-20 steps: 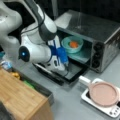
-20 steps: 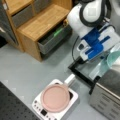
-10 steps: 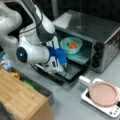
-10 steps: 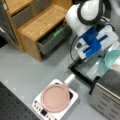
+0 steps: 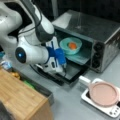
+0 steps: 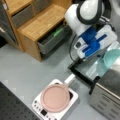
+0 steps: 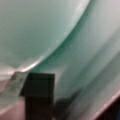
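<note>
The toaster oven (image 5: 100,42) stands open on the grey surface (image 6: 30,67), its door (image 5: 67,72) folded flat. Since about two seconds ago the arm has shifted slightly left in a front view, its claw (image 5: 61,63) closed on the rim of the teal bowl (image 5: 71,46) on the oven tray; an orange piece (image 5: 72,45) lies inside. The claw's fingers are parted only a little; the bowl fills the wrist view (image 7: 50,30)

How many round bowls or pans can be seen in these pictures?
2: a teal round bowl holding something orange, inside the open toaster oven; a pink round pan on the white hotplate. Others may be hidden.
</note>
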